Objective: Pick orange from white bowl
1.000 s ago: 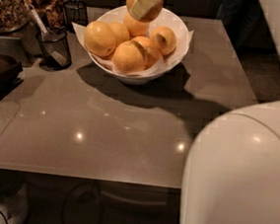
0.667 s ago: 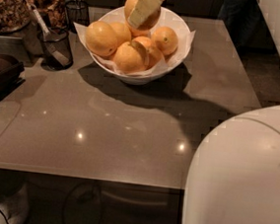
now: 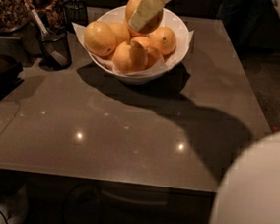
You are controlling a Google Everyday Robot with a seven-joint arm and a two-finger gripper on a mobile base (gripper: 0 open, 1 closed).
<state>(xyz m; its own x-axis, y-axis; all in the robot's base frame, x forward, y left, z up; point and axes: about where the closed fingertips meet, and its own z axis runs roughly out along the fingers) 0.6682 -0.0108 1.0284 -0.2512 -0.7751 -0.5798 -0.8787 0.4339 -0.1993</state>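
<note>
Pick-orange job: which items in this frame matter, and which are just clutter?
Job:
- round yellow-orange orange, held above the pile
- wide glossy white bowl
- gripper, above the bowl's far side, holding that orange

Clutter:
- other oranges in the bowl
- dark wire-mesh cup, left of the bowl
- brown snacks, top left
- grey table

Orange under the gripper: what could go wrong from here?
1. The gripper holds the orange above the back of the white bowl; round, smooth fruit could slip and fall back on the pile.
2. The other oranges are heaped below it, so a jolt could roll one over the rim onto the table.
3. The paper liner might catch and shift.
</note>
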